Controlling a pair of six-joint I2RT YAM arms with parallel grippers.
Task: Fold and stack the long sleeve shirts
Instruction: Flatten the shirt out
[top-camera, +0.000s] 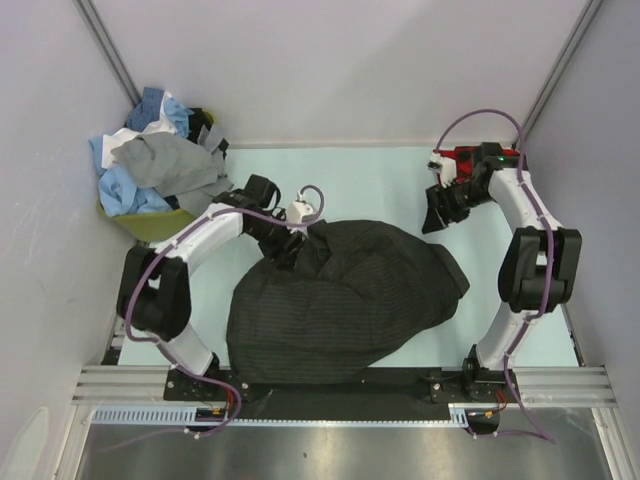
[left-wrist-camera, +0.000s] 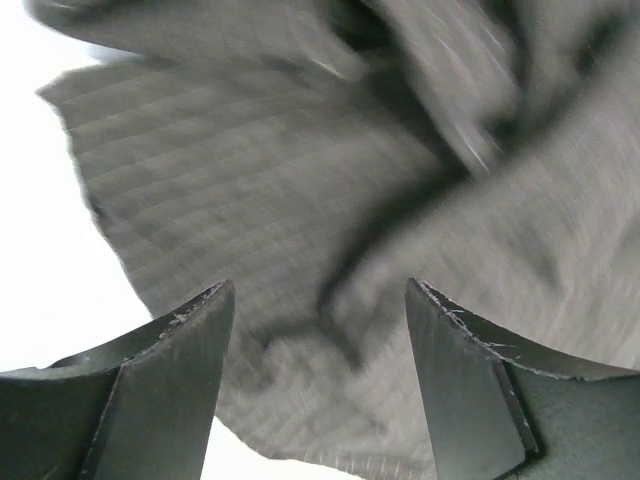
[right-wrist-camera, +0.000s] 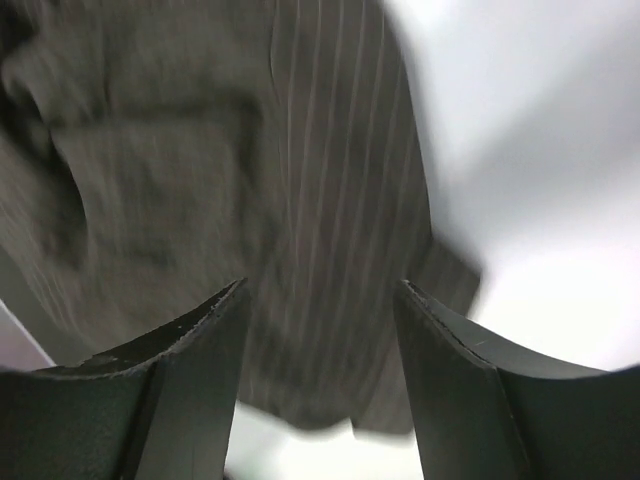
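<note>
Top external: charcoal shirt (top-camera: 345, 300) lies long-axis left-right, left gripper (top-camera: 288, 243) over its far edge, right gripper (top-camera: 436, 214) just beyond its right end, both spread, empty.

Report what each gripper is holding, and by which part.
Nothing is held. The left gripper and the right gripper are both open and grip no cloth; the charcoal pinstriped shirt lies loose on the table.

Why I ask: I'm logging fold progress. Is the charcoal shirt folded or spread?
Neither neatly: the charcoal shirt lies in a rumpled heap on the table, no clean folds.
</note>
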